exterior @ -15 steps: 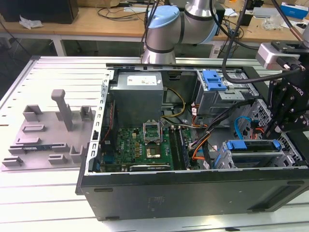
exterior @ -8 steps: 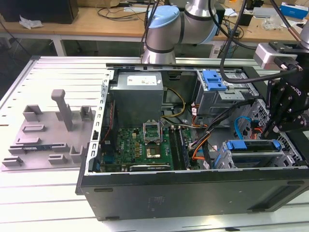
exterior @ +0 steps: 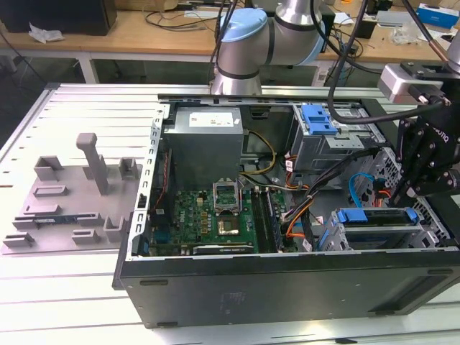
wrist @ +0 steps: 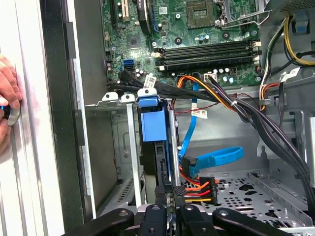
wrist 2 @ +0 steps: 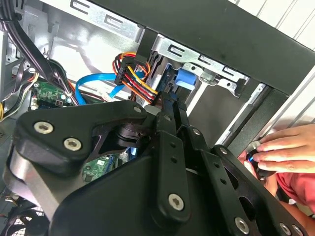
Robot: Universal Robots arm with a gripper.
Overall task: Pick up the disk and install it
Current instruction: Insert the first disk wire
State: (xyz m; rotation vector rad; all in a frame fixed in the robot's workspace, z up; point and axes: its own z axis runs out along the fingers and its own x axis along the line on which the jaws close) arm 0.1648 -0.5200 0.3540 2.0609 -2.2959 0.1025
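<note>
- While it lies open on the slatted grey metal desk (exterior: 86, 302), the black tower computer case (exterior: 287, 284) shows its green motherboard (exterior: 208, 215).
- The silver rectangular disk in its bright blue plastic bracket (exterior: 377, 215) sits in the drive bay at the exterior view's right; in the first wrist view (wrist: 152, 125) it stands on edge between bay rails.
- The black pincer (wrist: 167, 216) sits just beside the disk's end; I cannot tell whether it grips.
- A person's hand (wrist 2: 285, 150) holds a small dark object beyond the case.
</note>
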